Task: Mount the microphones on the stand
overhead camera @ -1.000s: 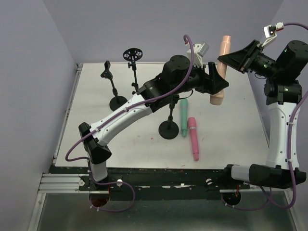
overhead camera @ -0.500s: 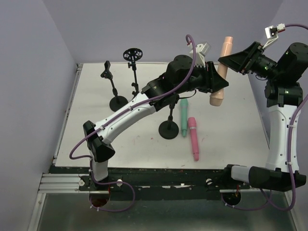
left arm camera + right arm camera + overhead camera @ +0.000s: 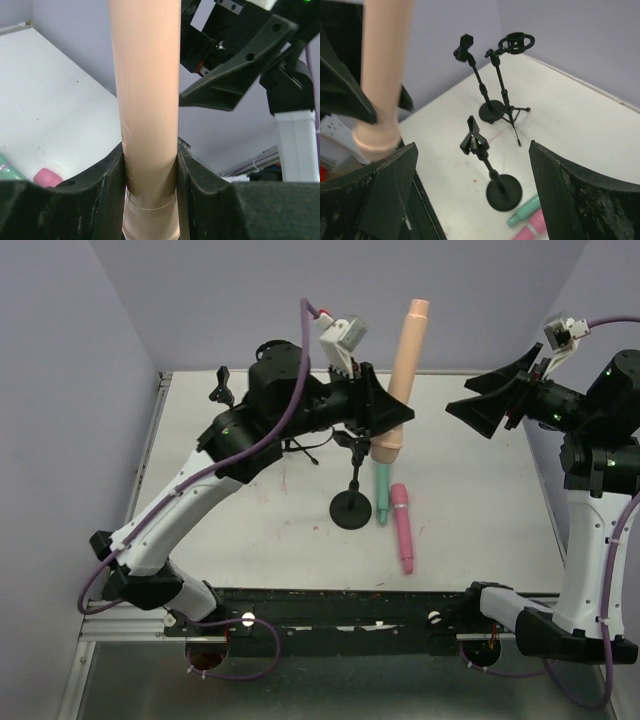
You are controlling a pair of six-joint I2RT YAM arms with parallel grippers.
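peach plastic microphone (image 3: pixel 402 370) hangs nearly upright in the air, pinched near its fat lower end by the left claw (image 3: pixel 392 420), above the nearest stand (image 3: pixel 351 502). most of its length sits above the grip, so it may tip or slide in the jaws, or knock over that stand going down. teal microphone (image 3: pixel 382 490) and pink microphone (image 3: pixel 403 525) lie on the table (image 3: pixel 200 510) beside the stand's foot. a second ago the right claw (image 3: pixel 495 405) gripped the peach one too; now it gapes wide, well apart, and the left arm has carried it leftward.
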